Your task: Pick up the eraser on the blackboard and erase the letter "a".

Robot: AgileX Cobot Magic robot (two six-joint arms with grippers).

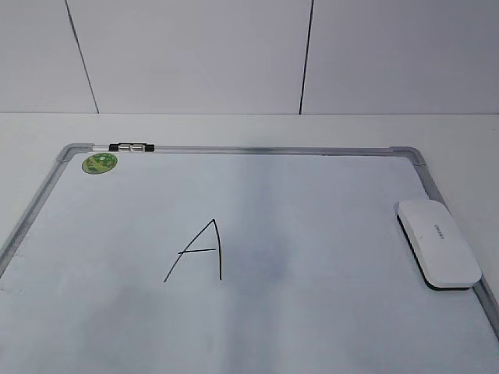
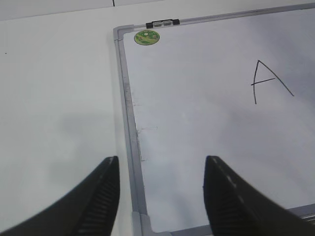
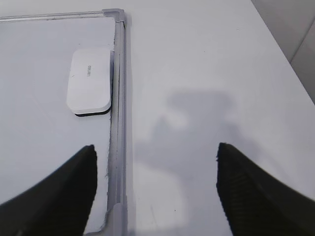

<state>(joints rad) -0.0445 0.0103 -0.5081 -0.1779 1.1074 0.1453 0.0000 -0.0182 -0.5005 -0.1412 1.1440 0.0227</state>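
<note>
The eraser (image 1: 438, 242), a white oblong block with a black underside, lies on the whiteboard's (image 1: 257, 149) right edge; it also shows in the right wrist view (image 3: 90, 81). The board is white with a grey frame (image 2: 127, 98) (image 3: 118, 98). No rounded lowercase "a" shows in any view. An angular capital "A" (image 1: 199, 251) (image 2: 268, 81) is drawn at mid-board. My left gripper (image 2: 161, 160) is open and empty above the board's near left corner. My right gripper (image 3: 156, 147) is open and empty above the right frame, nearer than the eraser. Neither gripper shows in the exterior view.
A small black-and-silver marker (image 1: 131, 147) (image 2: 162, 22) lies on the top frame at the left. A round green sticker (image 1: 100, 164) (image 2: 147, 37) sits in the top left corner. White table surrounds the board; a white panelled wall stands behind.
</note>
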